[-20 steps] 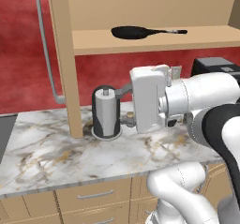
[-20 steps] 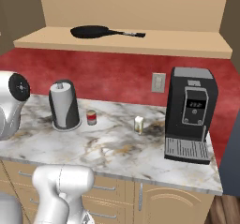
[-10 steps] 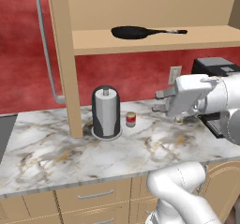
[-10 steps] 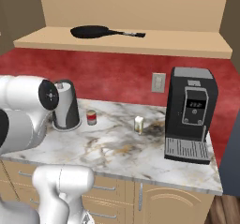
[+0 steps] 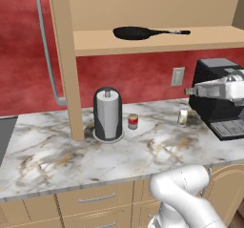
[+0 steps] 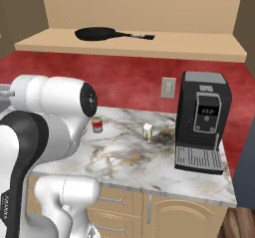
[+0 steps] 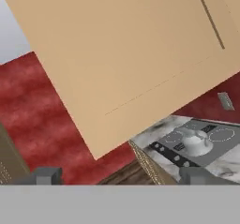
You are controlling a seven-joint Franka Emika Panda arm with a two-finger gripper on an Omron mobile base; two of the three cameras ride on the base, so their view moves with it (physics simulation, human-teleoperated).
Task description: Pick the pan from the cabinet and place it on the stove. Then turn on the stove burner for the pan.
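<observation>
The black pan (image 5: 136, 32) (image 6: 97, 33) lies on the open shelf of the tan cabinet (image 5: 157, 43) (image 6: 129, 48), its thin handle pointing right. The cabinet door (image 5: 64, 65) stands swung open at the left. In the hand view my gripper (image 7: 122, 175) is open, nothing between its fingertips (image 7: 47, 175), and faces a tan cabinet panel (image 7: 122, 54) up close. Beyond that panel lies the dark stove (image 7: 213, 143) with white rings and a silvery-white pot (image 7: 194, 141) on it. My gripper is in front of the coffee machine, well below and right of the pan.
On the marble counter (image 5: 71, 155) stand a paper towel holder (image 5: 108, 113), a small red can (image 5: 133, 121) (image 6: 97, 125), a pale shaker (image 5: 182, 117) (image 6: 147, 132) and a black coffee machine (image 5: 217, 110) (image 6: 203, 122). Tan drawers (image 5: 95, 198) run beneath.
The arm has swung from in front of the paper towel holder to the right of the left base view. The pan has not moved.
</observation>
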